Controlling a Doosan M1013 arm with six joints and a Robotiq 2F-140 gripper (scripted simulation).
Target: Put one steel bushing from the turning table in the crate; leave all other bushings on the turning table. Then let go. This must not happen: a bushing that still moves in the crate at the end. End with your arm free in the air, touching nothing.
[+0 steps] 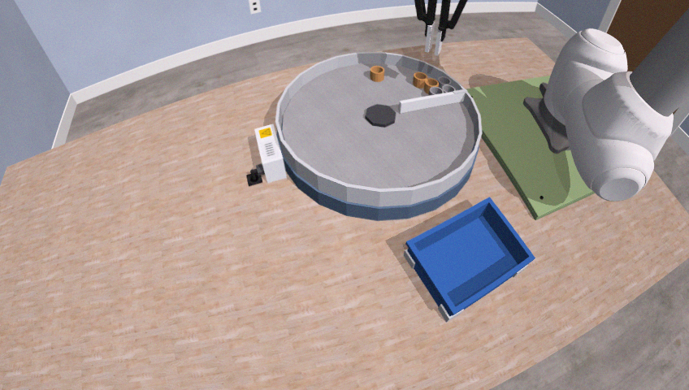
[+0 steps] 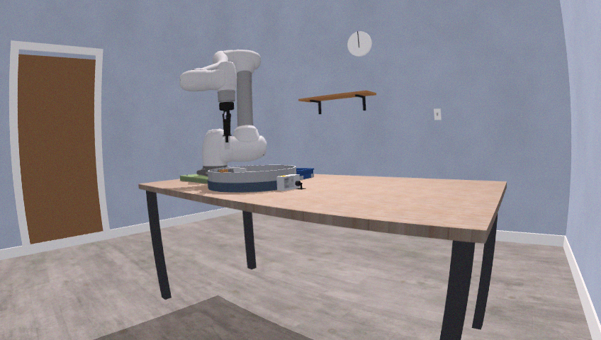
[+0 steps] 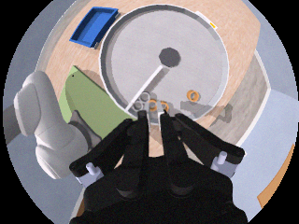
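- So I'm hanging my black two-finger gripper high over the round grey turning table, fingers nearly pressed together, pinching nothing.
- Small grey steel bushings sit below my fingertips beside the white divider bar, upright, bores and long axis vertical.
- Next, I reckon: spread, descend, grab one.

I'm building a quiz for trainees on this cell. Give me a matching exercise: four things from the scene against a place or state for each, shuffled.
1. crate
2. steel bushings
3. lone brass bushing
4. gripper

A. high above the turning table's far rim, shut, holding nothing
B. bunched against the white bar
C. on the wooden table, nothing inside
D. alone on the disc, apart from the cluster

Pairs: 1-C, 2-B, 3-D, 4-A
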